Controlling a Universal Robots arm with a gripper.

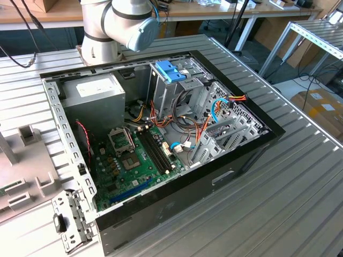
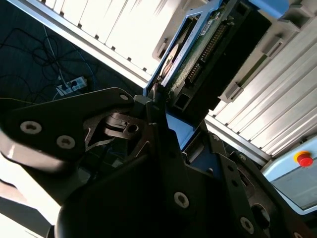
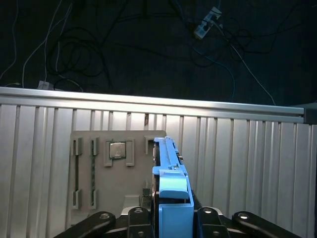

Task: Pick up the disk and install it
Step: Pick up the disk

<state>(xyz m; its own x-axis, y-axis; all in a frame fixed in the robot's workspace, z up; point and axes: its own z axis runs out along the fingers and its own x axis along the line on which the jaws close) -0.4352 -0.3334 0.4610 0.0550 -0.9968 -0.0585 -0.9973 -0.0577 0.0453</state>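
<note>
Blue carrier rails (image 3: 171, 166) edged the disk (image 2: 190, 69), which sat edge-on, clamped between the jaws of the gripper (image 3: 172, 214) over the slatted aluminium table (image 3: 247, 158). The disk looked stiff, fairly heavy and shock-sensitive. Its plastic rails, not the exposed circuit board (image 2: 208, 39), seemed the safest place to hold it.

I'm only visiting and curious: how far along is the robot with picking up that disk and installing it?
Done: the pickup. The disk is lifted, clamped in the gripper. In hand: it hangs over the slatted table, near a grey parts holder. Left: the install; the disk is not yet in the open computer case.
</note>
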